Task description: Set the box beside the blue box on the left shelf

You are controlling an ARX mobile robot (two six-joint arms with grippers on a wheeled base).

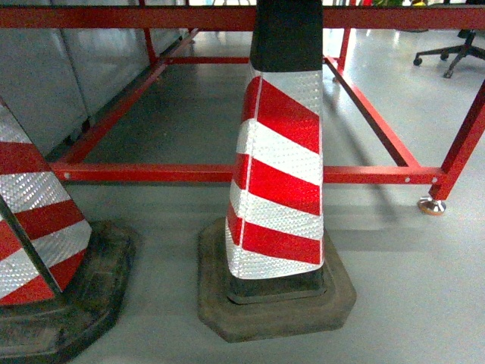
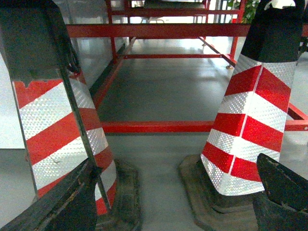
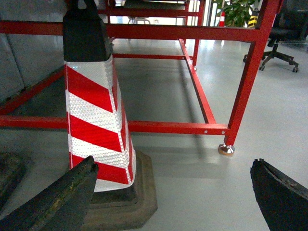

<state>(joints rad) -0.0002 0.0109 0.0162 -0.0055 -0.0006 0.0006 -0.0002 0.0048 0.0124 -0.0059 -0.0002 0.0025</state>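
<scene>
— What takes up most of the room from where you stand?

— The red steel frame (image 1: 250, 173), a low rack of square tubes running away over the grey floor (image 1: 409, 288). Its near crossbar lies flat just above the floor, and its near right leg ends in a round silver foot (image 1: 432, 205).

— And in front of that frame?

— Two traffic cones with red and white slanted bands. The middle cone (image 1: 276, 174) stands upright just before the frame's near crossbar, on a worn dark rubber base (image 1: 276, 299), with a black top. The left cone (image 1: 34, 227) stands beside it, on the side away from the silver foot, and it is cut off by the edge of the head view.

— Anything past the frame?

— A black office chair (image 1: 455, 49) on casters, well beyond the frame's far right corner, and a leafy green plant (image 3: 238, 12) farther back in the right wrist view.

— The grippers?

— The left gripper (image 2: 173, 202) has its dark fingers spread wide — one before each cone, nothing between them. The right gripper (image 3: 173, 197) is likewise spread apart, one finger (image 3: 53, 202) low before the middle cone's base, the other towards the frame's silver foot, holding nothing.

— And the blue box?

— I cannot see it in any of the three views, nor a shelf with a blue box on it.
</scene>
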